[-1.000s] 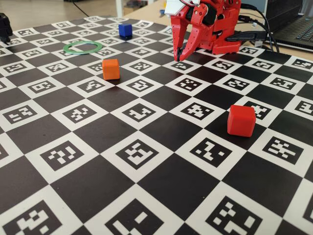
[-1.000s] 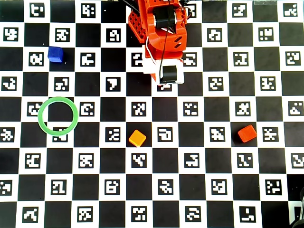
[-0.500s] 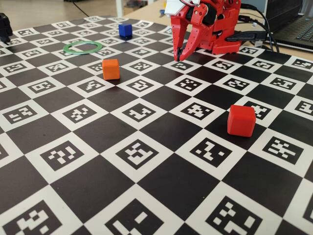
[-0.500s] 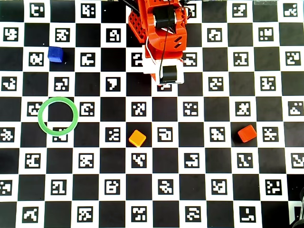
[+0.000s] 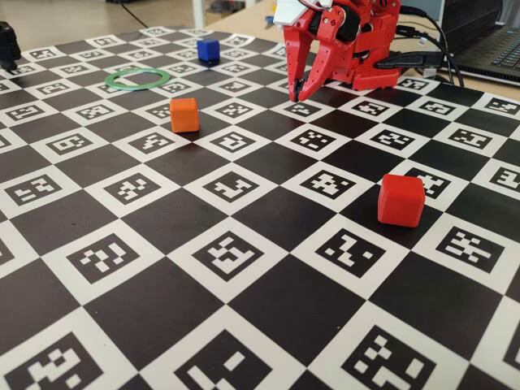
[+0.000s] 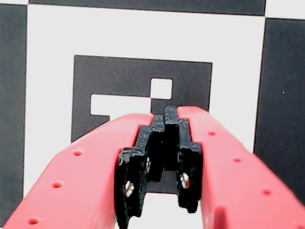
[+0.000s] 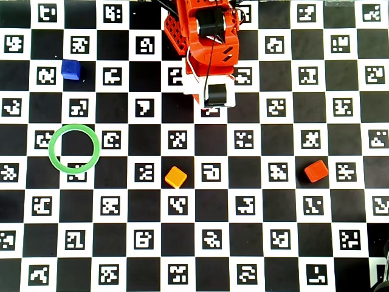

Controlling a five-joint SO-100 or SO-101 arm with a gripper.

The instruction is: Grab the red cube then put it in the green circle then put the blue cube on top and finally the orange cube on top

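The hand is hanging point-down just in front of the arm's base, its tips nearly touching the desk, and the wrist view shows its 2 fingers clenched together on nothing, with only a printed marker square beneath them. That folded, low pose is reading as a rest position, so the first step is probably not yet under way.

Taking the green circle as the landmark in the overhead view: it is lying flat and empty on the checkered desk, left of the arm. The blue cube is sitting above it, nearer the top edge. The orange cube is resting to its right and slightly lower, near. The red cube is lying far to its right, well apart, on the opposite side of the arm.

All 3 cubes are standing loose and separate, likely scattered so each needs its own pick. Since the red cube is going in first, the hand will need to release, swing across to it, and then carry it past the orange cube to reach the ring.
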